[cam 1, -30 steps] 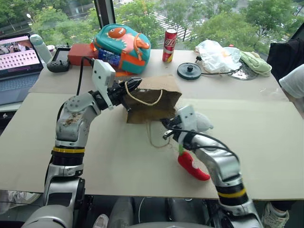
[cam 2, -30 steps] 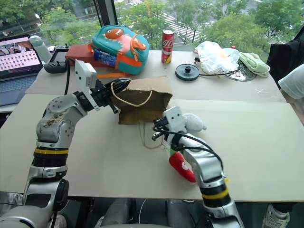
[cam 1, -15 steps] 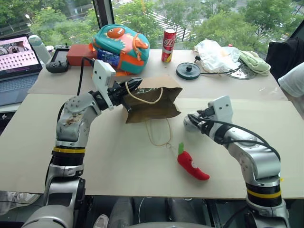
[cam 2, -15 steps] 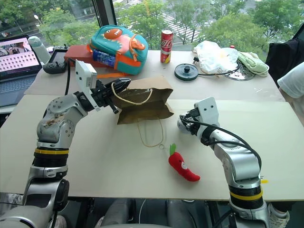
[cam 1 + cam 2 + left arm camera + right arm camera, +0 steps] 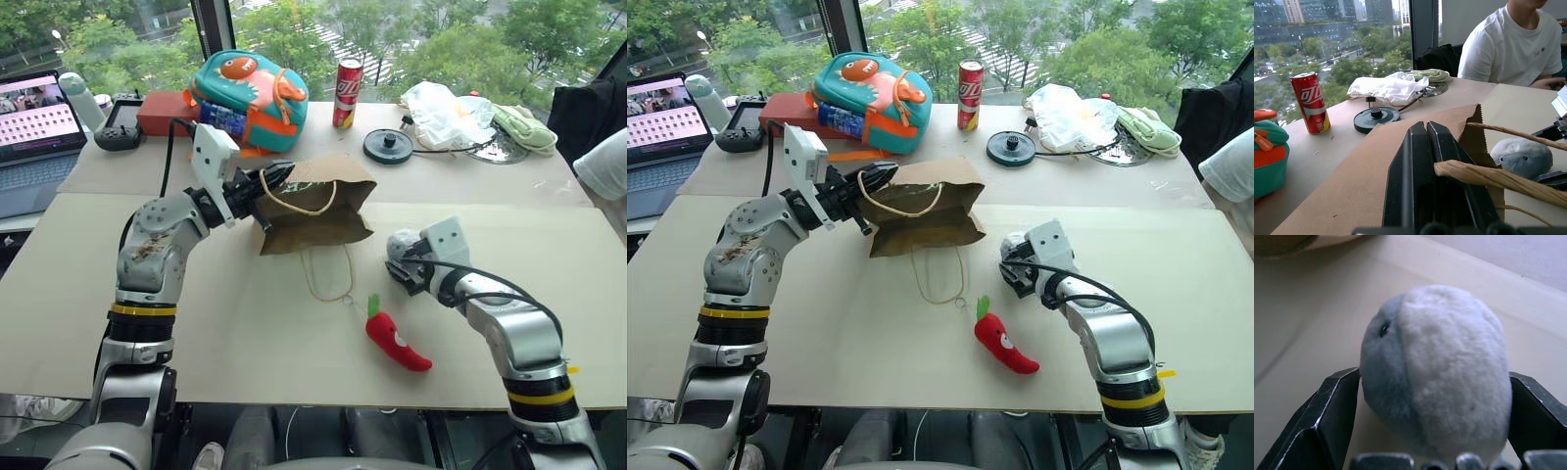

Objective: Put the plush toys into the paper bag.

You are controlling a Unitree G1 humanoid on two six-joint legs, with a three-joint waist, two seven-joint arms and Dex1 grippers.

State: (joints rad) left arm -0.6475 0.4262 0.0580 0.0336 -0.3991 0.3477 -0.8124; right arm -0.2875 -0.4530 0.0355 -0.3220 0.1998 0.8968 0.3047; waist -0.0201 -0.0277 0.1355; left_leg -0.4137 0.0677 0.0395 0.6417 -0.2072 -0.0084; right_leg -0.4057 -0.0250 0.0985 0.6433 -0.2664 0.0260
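The paper bag point(image 5: 315, 208) lies on its side on the table point(image 5: 196, 323), its top edge and one cord handle pinched in the closed left gripper point(image 5: 277, 179); its inside is visible. The grey-and-white plush point(image 5: 1437, 367) sits between the spread jaws of the right gripper point(image 5: 404, 262), both fingers beside its flanks; the red chili plush point(image 5: 396, 339) lies nearby on the table, apart from both grippers

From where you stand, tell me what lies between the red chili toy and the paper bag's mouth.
In the left eye view, only the bag's loose cord handle lies on the table between the chili toy and the paper bag; otherwise bare board.
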